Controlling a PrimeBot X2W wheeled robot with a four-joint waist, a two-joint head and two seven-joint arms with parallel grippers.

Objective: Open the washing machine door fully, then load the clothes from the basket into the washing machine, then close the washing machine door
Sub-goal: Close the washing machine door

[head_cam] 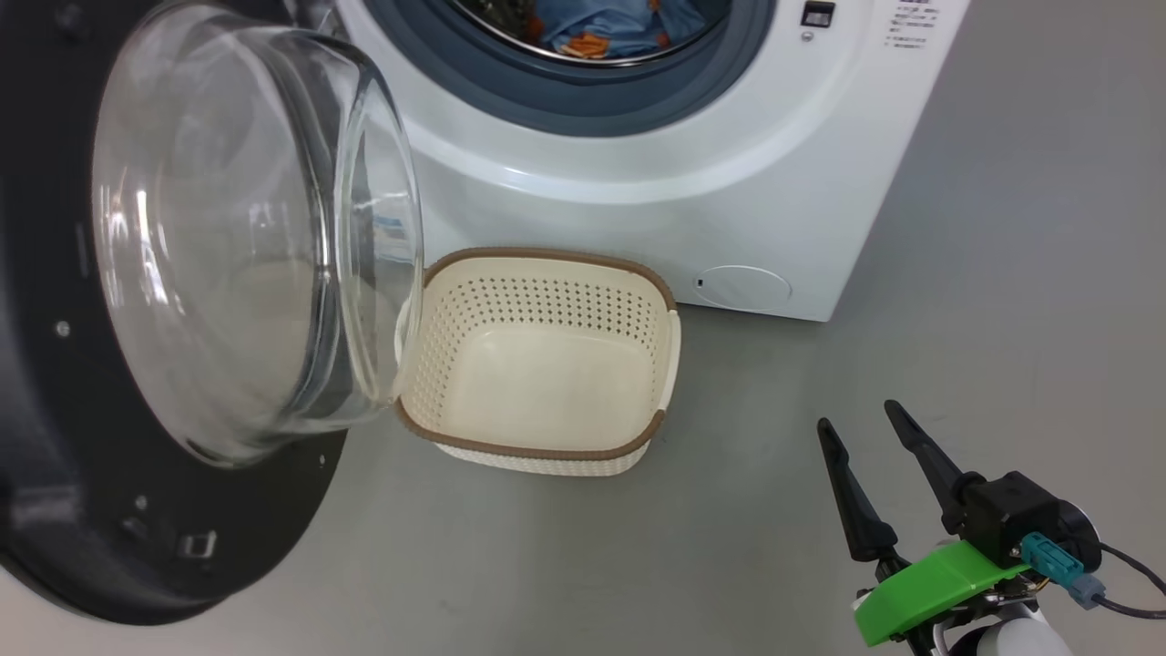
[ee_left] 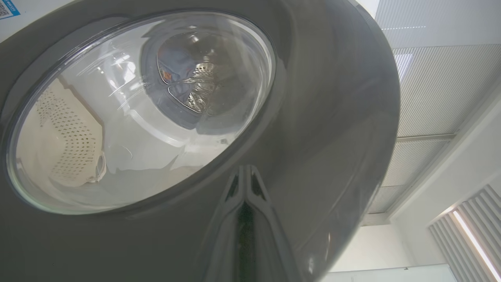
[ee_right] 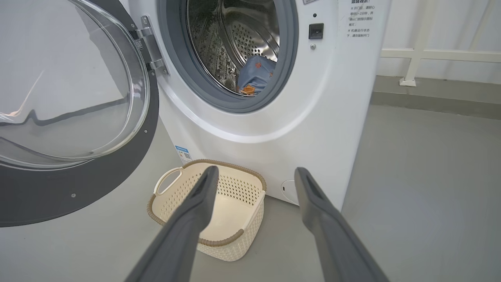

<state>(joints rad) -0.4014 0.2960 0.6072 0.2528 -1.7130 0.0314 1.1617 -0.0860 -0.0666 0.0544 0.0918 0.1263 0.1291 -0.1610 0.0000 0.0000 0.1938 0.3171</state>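
The washing machine (head_cam: 729,200) stands with its door (head_cam: 55,364) swung open to the left, glass bowl (head_cam: 237,237) bulging over the basket. The light-blue clothes (head_cam: 601,32) lie inside the steel drum, also seen as clothes (ee_right: 254,74) in the right wrist view. The cream basket (head_cam: 547,257) sits on the floor before the machine, with nothing in it. My right gripper (head_cam: 858,415) hangs open at the lower right, apart from everything. My left gripper (ee_left: 244,168) is shut, its tips right at the door's glossy black outer rim (ee_left: 332,117).
Grey floor (head_cam: 1002,319) spreads to the right of the machine. A round white flap (head_cam: 742,287) sits low on the machine's front. A white rail (ee_right: 430,55) runs along the wall behind. The open door (ee_right: 78,188) takes up the left side.
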